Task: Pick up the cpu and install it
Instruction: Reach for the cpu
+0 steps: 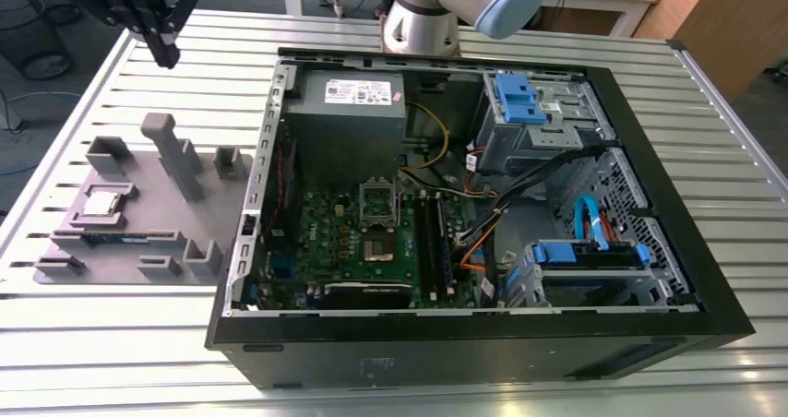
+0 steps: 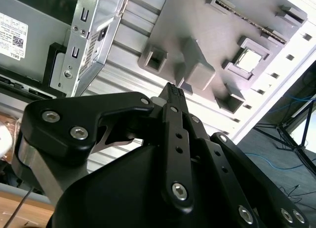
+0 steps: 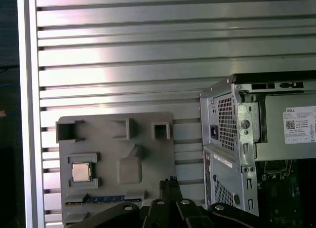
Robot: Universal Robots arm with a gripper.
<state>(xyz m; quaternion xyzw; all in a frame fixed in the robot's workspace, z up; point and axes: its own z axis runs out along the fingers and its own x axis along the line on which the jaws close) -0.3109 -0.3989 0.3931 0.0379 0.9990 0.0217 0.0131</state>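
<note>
cpu (image 1: 105, 202) well apart from gripper (image 1: 166, 57)

Exterior view: end effector (image 1: 166, 59) cut by top edge, upper body out of frame. Arm column (image 1: 425, 20) also cut at top. Desk (image 1: 124, 343) cut by bottom edge and both sides. Cpu (image 1: 105, 203) in grey holder (image 1: 185, 228): surface markings too small to tell. Memory stick (image 1: 113, 238) sunk in its slot, only upper edge exposed.

Second wrist view: end effector's body hides the holder's near part. Power supply (image 2: 19, 25) cut by left edge.

First wrist view: end effector linkage cut by bottom edge, overlapping holder's lower rim. Computer case (image 3: 232, 139) runs off right and bottom edges. Its interior is partly dark, but the power supply and motherboard are distinguishable.
</note>
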